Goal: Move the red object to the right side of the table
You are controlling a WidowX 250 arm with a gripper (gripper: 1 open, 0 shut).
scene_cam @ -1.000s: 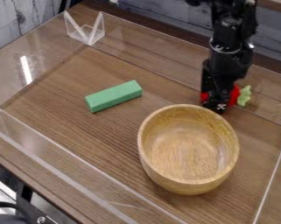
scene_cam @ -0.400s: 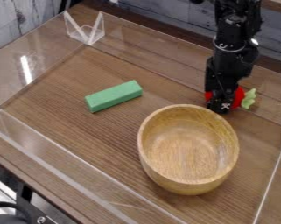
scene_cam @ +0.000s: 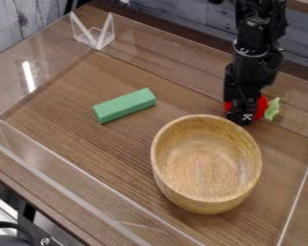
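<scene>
The gripper (scene_cam: 245,109) points straight down at the right of the frame, its fingertips at the surface of the table (scene_cam: 80,101). The jaws are closed around the red object. The red object (scene_cam: 267,108) lies on the tabletop at the right edge of the frame, between the fingertips, its green tip facing right. A wooden bowl (scene_cam: 207,163) sits just below the gripper. A green block (scene_cam: 126,106) lies left of centre, well apart from the gripper.
</scene>
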